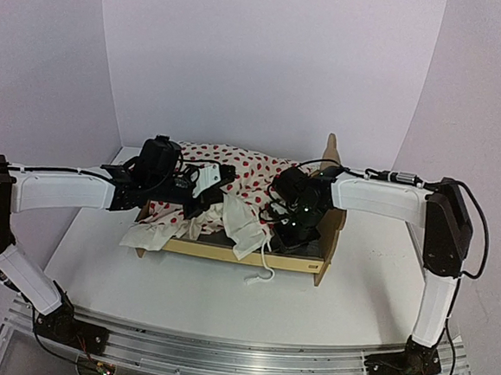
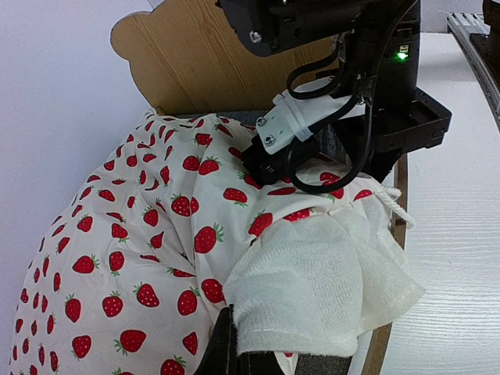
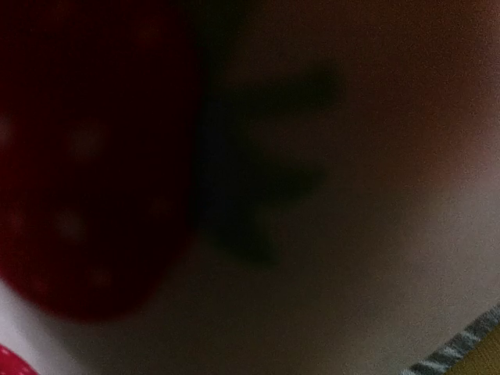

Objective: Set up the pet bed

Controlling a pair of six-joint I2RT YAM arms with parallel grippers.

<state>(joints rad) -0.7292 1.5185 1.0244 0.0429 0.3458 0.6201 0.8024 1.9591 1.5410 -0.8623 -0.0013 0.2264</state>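
The pet bed (image 1: 236, 254) is a light plywood frame in the middle of the table, its wavy headboard (image 1: 331, 148) at the right end. A white strawberry-print blanket (image 1: 251, 175) lies bunched over it. My left gripper (image 1: 227, 179) hovers over the bed's middle. In the left wrist view its dark fingers (image 2: 234, 355) are shut on the blanket (image 2: 141, 234), whose white towelling underside (image 2: 312, 289) folds over them. My right gripper (image 1: 283, 233) points down into the blanket near the headboard (image 2: 187, 62). Its camera is pressed against the blanket (image 3: 351, 195), so its fingers are hidden.
A white cord (image 1: 261, 275) trails from the blanket over the bed's front rail onto the white table (image 1: 181, 295). White walls close in at the back and both sides. A strip of grey felt (image 3: 457, 348) shows at the corner of the right wrist view.
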